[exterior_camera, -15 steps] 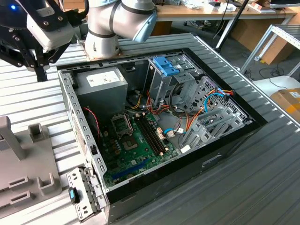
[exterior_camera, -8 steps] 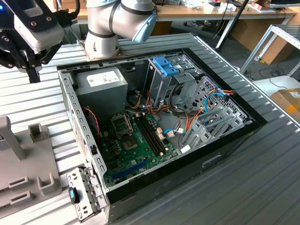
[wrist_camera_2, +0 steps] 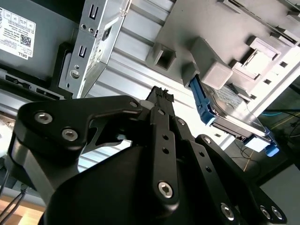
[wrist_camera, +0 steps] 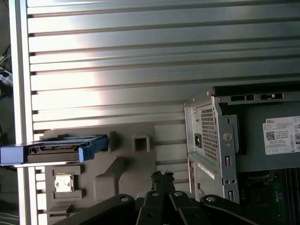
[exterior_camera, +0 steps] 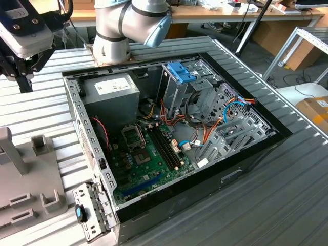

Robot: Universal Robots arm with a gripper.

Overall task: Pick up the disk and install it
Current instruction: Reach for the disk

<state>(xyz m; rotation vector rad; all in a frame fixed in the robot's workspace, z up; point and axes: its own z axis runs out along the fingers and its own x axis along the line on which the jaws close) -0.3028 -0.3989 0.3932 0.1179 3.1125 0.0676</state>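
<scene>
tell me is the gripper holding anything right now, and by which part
Nothing is held. The gripper is shut and empty. The disk sits on edge in the grey holder, apart from the gripper.

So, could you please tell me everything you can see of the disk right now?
The disk is a flat rectangular drive, dark with a shiny, label-bearing face, framed by bright blue plastic rails that end in blue tabs. In both wrist views it seems to stand on edge in the grey holder on the ribbed metal table, beside the open computer case. Only the holder touches it; the tool is apart from it.
</scene>
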